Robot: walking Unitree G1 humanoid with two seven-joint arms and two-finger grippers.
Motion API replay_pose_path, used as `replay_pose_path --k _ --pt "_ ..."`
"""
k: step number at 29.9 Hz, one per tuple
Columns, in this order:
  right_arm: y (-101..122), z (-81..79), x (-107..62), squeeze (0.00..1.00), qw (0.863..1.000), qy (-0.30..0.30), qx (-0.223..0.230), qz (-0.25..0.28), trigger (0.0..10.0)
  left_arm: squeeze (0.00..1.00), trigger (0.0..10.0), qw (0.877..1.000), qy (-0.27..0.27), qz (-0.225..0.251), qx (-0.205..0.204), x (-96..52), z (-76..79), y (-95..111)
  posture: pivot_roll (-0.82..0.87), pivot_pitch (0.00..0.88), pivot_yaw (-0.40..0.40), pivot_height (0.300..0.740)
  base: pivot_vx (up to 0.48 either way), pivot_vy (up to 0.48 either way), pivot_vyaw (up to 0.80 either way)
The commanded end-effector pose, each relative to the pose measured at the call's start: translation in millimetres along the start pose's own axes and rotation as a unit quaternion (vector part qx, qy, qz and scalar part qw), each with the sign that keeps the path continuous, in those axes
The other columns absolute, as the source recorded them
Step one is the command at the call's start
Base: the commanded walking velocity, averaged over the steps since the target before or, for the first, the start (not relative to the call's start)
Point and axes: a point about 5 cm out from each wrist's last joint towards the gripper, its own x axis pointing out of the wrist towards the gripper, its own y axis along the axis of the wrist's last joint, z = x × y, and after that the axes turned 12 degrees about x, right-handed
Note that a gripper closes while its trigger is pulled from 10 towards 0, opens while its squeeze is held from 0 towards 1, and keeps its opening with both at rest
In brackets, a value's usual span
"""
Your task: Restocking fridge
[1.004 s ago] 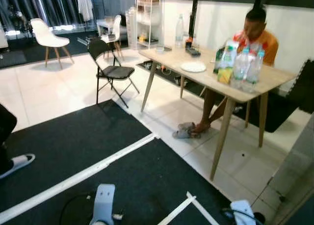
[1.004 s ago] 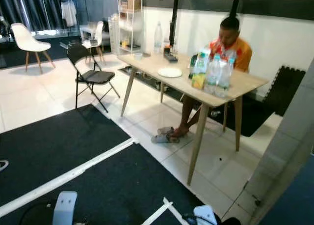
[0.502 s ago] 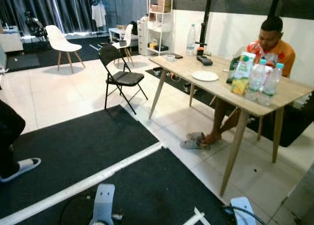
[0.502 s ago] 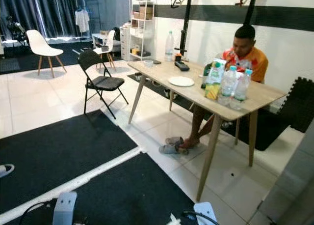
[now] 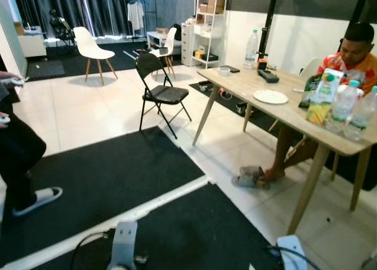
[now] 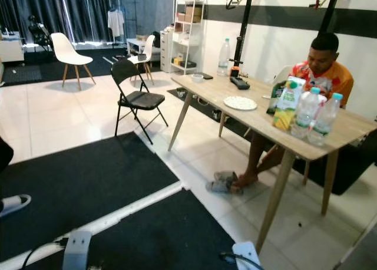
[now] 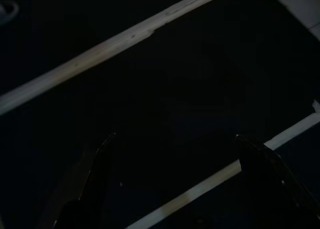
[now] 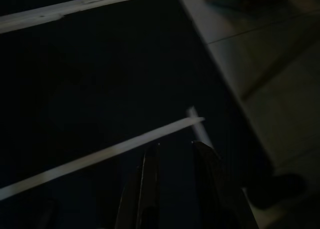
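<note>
1. Wooden table (image 6: 347,128) now sits further right in the head views than a second ago; the camera has swung left.
2. On it near the seated person (image 6: 325,69): juice carton (image 6: 284,102), two water bottles (image 6: 315,111), white plate (image 6: 240,103). Black folding chair (image 6: 134,96) stands beyond the black mats (image 5: 106,175).
3. Left gripper (image 7: 172,154) hangs wide open, empty; right gripper (image 8: 175,159) nearly closed, empty, both above the mat.
</note>
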Motion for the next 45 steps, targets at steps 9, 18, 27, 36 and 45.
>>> replay_pose_path --k 9,18,27,36,45 --pt "-1.5 6.4 -1.6 0.00 1.000 -0.009 -0.001 -0.005 10.0 0.00 10.0 1.000 -0.003 -0.001 0.003 0.3 1.2 0.7 -0.07 0.054 -0.027 0.740 0.288 0.000 0.00" --pt "-0.5 4.7 -1.1 0.00 1.000 -0.005 -0.001 -0.003 10.0 0.00 10.0 1.000 -0.002 -0.001 0.002 0.1 1.0 0.0 -0.06 0.065 -0.029 0.740 0.288 0.000 -0.42" --pt "-0.9 3.0 -0.7 0.00 1.000 -0.005 0.004 -0.002 10.0 0.00 10.0 1.000 -0.003 -0.002 0.005 -0.1 0.6 -0.2 -0.06 0.073 -0.022 0.740 0.289 0.000 -0.73" --pt "-1.3 1.8 -0.4 0.00 1.000 -0.004 0.008 -0.004 10.0 0.00 10.0 1.000 -0.002 -0.003 0.007 -0.2 -1.0 -0.7 -0.06 0.074 -0.021 0.740 0.287 0.000 -0.80" --pt "-0.9 0.7 0.0 0.00 1.000 -0.004 0.009 -0.003 10.0 0.00 10.0 1.000 -0.001 -0.004 0.008 -0.3 -2.9 -1.4 -0.06 0.073 -0.020 0.740 0.284 0.000 -0.80"
